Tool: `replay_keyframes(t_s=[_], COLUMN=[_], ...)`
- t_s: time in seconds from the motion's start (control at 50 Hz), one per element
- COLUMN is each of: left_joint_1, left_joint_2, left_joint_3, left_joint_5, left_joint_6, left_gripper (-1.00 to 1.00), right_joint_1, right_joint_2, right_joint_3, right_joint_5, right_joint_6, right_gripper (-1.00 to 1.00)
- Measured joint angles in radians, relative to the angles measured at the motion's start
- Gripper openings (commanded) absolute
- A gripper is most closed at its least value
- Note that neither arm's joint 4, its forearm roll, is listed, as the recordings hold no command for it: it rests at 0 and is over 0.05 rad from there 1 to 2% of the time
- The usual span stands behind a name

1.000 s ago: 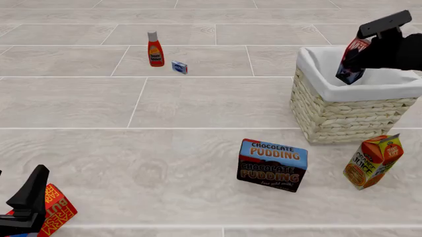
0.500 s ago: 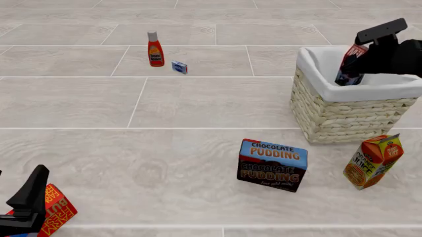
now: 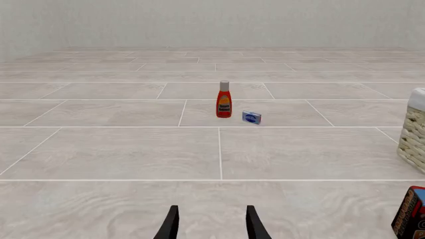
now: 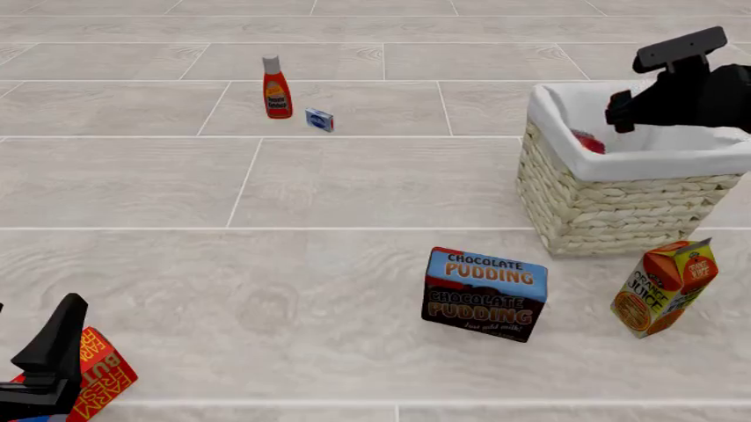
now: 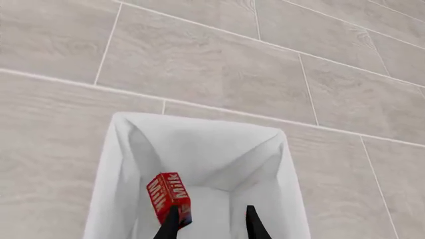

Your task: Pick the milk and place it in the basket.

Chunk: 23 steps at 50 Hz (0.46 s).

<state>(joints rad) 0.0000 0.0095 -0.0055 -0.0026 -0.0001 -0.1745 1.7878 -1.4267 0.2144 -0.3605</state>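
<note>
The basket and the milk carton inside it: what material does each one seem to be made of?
The basket looks like cream wicker, since its wall shows rows of woven strands. Its lining looks like matte white cloth, with soft folds over the rim. The milk looks like printed paperboard with flat faces, sharp edges and a smooth red print; a render cannot settle this.

We see the milk (image 5: 168, 195) lying inside the basket (image 5: 123, 149), against its white lining. Our right gripper (image 5: 212, 221) hangs above with fingers apart, holding nothing.
</note>
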Motion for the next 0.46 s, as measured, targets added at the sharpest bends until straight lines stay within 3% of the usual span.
replay_keyframes(t_s=[0.46], left_joint_1=[0.000], left_joint_2=[0.000], left_joint_3=[0.000], left_joint_5=[0.000], left_joint_6=[0.000], left_gripper=[1.00], right_joint_1=[0.011], right_joint_2=[-0.032], right_joint_3=[0.003], right_joint_5=[0.014], right_joint_6=[0.011], right_gripper=[1.00])
